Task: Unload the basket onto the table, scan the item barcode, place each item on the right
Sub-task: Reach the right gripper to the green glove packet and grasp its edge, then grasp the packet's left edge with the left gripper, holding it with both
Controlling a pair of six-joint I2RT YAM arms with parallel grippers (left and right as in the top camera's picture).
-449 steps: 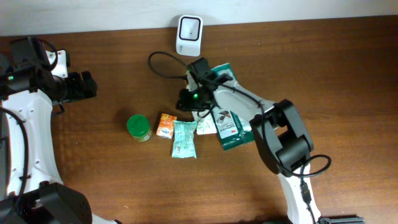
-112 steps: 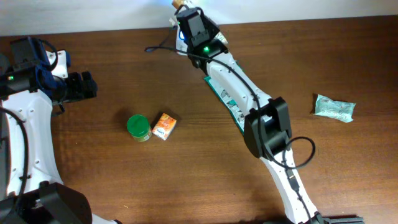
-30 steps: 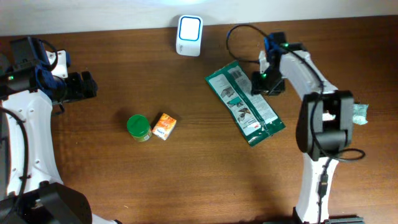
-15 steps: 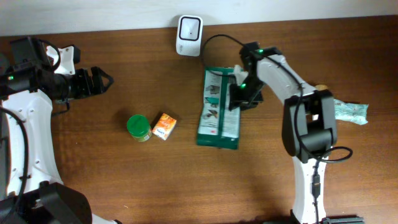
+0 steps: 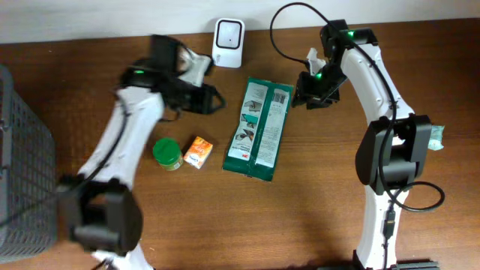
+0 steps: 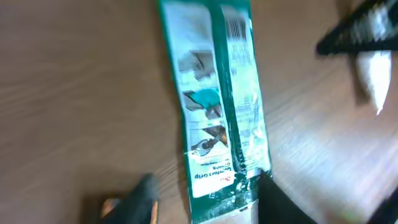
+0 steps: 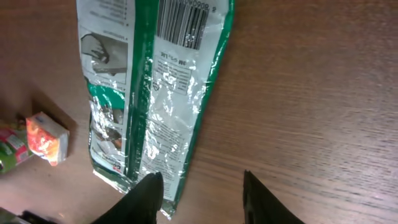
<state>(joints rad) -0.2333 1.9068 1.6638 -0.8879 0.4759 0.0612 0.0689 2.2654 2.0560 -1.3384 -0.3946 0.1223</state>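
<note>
The item, a green and white packet (image 5: 259,129), lies flat on the table with its barcode (image 5: 281,97) facing up at the far end. In the right wrist view the barcode (image 7: 181,22) is sharp on the packet (image 7: 149,93). My right gripper (image 5: 304,96) is open just right of the packet's top; its left finger (image 7: 146,199) overlaps the packet's corner, with bare wood between the jaws (image 7: 202,199). My left gripper (image 5: 211,99) is open left of the packet's top. Its blurred wrist view shows the packet (image 6: 217,93) ending between the fingers (image 6: 208,202). The white scanner (image 5: 228,32) stands at the back.
A green-lidded jar (image 5: 167,154) and a small orange box (image 5: 198,151) sit left of the packet. A teal pouch (image 5: 435,137) lies at the far right behind the right arm. A grey mesh basket (image 5: 22,150) fills the left edge.
The left arm has swung in from the far left to the packet's top left. The right gripper has drawn back up and right off the packet, which has turned slightly.
</note>
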